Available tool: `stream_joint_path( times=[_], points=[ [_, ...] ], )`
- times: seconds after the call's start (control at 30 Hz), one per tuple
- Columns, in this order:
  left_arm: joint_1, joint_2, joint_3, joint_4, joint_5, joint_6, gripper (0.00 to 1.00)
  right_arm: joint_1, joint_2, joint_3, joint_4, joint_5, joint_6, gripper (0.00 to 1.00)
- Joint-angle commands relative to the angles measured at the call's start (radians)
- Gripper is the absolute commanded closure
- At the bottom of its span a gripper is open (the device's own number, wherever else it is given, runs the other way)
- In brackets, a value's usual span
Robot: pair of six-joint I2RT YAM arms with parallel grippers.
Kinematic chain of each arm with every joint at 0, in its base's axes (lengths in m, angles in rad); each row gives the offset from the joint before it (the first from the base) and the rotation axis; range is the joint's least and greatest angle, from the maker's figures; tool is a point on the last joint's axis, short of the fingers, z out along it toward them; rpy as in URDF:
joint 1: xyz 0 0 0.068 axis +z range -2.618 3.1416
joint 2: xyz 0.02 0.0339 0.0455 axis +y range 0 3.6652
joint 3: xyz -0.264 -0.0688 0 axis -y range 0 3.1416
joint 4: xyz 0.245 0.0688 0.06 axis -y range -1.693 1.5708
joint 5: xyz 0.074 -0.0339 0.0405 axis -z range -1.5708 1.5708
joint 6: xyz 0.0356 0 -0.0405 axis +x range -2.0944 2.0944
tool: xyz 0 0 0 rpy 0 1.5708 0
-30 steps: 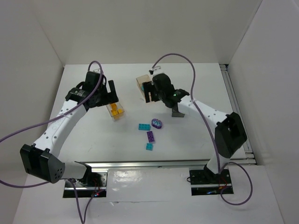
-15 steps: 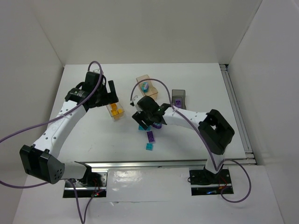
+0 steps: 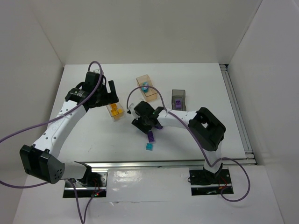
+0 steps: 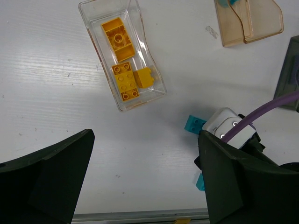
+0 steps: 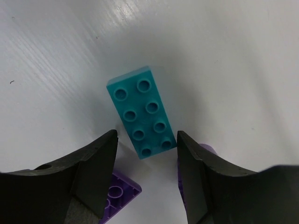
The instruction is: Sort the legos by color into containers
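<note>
Right gripper (image 5: 147, 140), jaws narrowly apart astride the teal brick (image 5: 142, 112), holds nothing yet; probably light, rigid, slick; pinch its long sides.

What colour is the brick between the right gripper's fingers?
Teal brick; the right wrist view shows it best.

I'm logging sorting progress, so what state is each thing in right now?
clear bin: holds three yellow bricks.
peach bin: holds one teal-purple oval piece.
grey bin: holds one purple brick.
big teal brick: flat on the table, studs up, unsorted.
right claw: open, straddling the big teal brick.
left claw: wide open, empty.
loose purple brick: on the table, unsorted.
small teal brick: on the table, unsorted.
</note>
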Motion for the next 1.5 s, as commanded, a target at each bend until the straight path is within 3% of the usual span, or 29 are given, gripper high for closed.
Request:
stream_joint_path(
  times=[0.0,0.3,0.47,0.67,0.8,1.1,1.23,1.27,1.3,1.4,1.47],
  points=[
    [0.004,0.001,0.0,0.012,0.004,0.021,0.0,0.011,0.004,0.033,0.034,-0.016,0.003,0.4],
    [0.004,-0.009,-0.01,0.012,-0.005,0.021,0.0,0.02,0.02,0.063,0.047,-0.016,0.023,0.57],
    [0.004,0.005,-0.043,0.012,-0.014,0.008,0.0,-0.002,-0.077,0.053,0.123,0.084,0.119,0.57],
    [0.004,0.039,-0.151,0.121,0.113,0.018,0.0,-0.126,-0.14,0.12,0.163,0.137,0.264,0.56],
    [0.004,0.048,-0.174,0.158,0.173,0.018,0.0,-0.215,-0.053,0.263,0.091,0.137,0.308,0.56],
    [0.004,0.03,-0.174,0.167,0.164,0.018,0.0,-0.288,0.142,0.511,0.06,0.128,0.319,0.55],
    [0.004,0.03,-0.174,0.158,0.164,0.018,0.0,-0.299,0.271,0.677,-0.007,0.153,0.319,0.5],
    [0.004,0.03,-0.174,0.158,0.155,0.018,0.0,-0.299,0.282,0.695,-0.031,0.166,0.336,0.43],
    [0.004,0.03,-0.174,0.149,0.155,0.018,0.0,-0.299,0.282,0.705,-0.032,0.179,0.336,0.27],
    [0.004,0.019,-0.174,0.149,0.146,0.018,0.0,-0.289,0.228,0.639,0.017,0.237,0.361,0.15],
    [0.004,0.01,-0.174,0.149,0.129,0.018,0.0,-0.289,0.133,0.519,0.08,0.249,0.385,0.15]
  ],
)
